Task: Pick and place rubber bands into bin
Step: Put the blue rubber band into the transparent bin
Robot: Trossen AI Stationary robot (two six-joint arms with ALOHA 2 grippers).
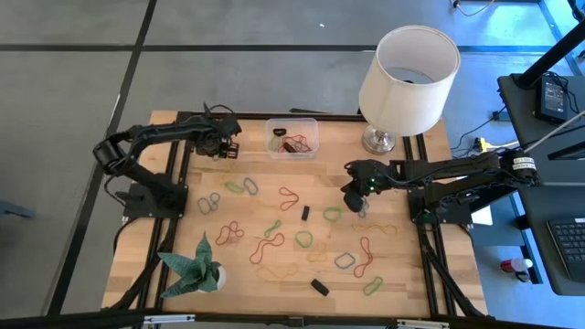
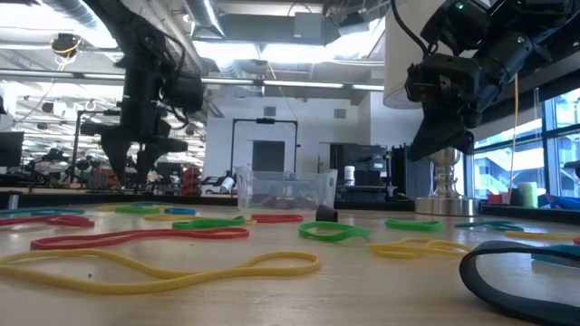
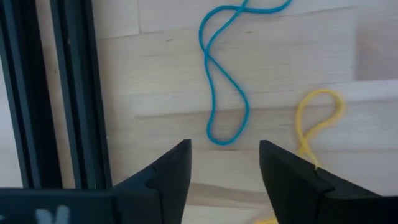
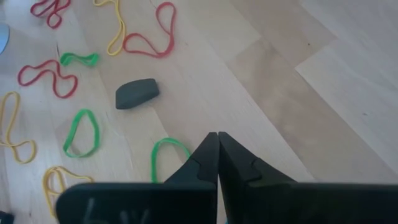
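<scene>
**Both arms over the table, bands scattered, bin at the far edge**

We see the left gripper point(image 1: 222, 143) near the far left part of the table point(image 1: 393, 274), just left of the bin point(image 1: 292, 137). In its wrist view its fingers point(image 3: 171, 174) stand spread, with bare wood showing between them; a blue rubber band point(image 3: 224, 81) twisted into a figure of eight lies just ahead of the tips, and a yellow band point(image 3: 317, 121) lies beside the right-hand finger. Nothing is pinched there.

The right gripper point(image 1: 354, 196) hangs over the right half of the table, in front of the white lamp point(image 1: 407, 78). Its fingers point(image 4: 208, 158) are pressed together tip to tip, and we cannot see any band caught between them. A green band point(image 4: 165, 155) lies just beside the tips, a small black block point(image 4: 137, 93) a little further on, with red point(image 4: 149, 37), green and yellow loops around it.

The bin, clear plastic, sits at the far middle edge of the table and holds a few bands, among them a dark reddish one. Most of the rubber bands point(image 1: 274, 247) lie loose across the middle and near part of the table. A green folded-paper plant point(image 1: 194, 265) stands at the near left corner, and another black block point(image 1: 319, 286) lies near the front
</scene>
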